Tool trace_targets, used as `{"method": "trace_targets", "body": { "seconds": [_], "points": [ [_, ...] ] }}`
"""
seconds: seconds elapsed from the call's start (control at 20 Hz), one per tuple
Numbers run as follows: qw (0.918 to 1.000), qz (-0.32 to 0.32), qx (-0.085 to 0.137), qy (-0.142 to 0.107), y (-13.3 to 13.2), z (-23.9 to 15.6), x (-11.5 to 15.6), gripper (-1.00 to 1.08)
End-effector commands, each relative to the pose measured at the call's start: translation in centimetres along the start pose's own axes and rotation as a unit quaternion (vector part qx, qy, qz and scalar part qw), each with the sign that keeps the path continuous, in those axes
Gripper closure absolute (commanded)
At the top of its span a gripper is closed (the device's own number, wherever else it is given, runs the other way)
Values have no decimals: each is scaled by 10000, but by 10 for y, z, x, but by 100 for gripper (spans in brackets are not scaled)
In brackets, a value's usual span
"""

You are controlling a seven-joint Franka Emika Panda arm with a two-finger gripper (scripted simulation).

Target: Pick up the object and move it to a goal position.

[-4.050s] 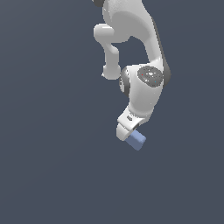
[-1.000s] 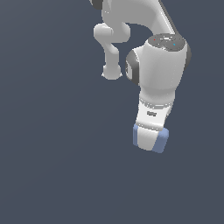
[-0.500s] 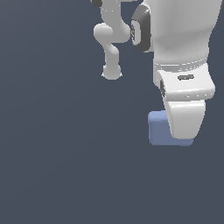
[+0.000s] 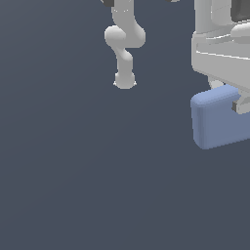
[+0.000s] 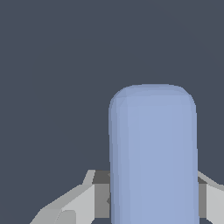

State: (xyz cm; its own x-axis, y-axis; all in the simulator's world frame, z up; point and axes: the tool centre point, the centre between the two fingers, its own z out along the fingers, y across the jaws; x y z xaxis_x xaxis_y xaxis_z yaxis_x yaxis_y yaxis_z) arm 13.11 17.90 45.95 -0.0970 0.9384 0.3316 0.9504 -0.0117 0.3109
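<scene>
Swung much closer to the exterior camera within half a second, now cropped at that view's right edge: white robot hand (image 4: 239, 105) clamped on small periwinkle-blue rounded matte block (image 4: 217, 117), held clear of dark grey desk (image 4: 97, 171). Fingers (image 5: 83, 199) pinching block's two flat side faces. Judged rigid, light, not slippery; grip across narrow width looks adequate.

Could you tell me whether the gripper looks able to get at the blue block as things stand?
Yes, it appears so: the gripper already seems shut on the blue block, with a finger showing at either side of it in the wrist view. Nothing else is near; only plain grey background surrounds them.
</scene>
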Motion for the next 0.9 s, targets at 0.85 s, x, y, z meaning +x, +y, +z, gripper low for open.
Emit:
{"method": "trace_targets", "body": {
  "seconds": [0.85],
  "points": [
    [9964, -711, -129, 432, 16, -62, 32, 108]
  ]
}}
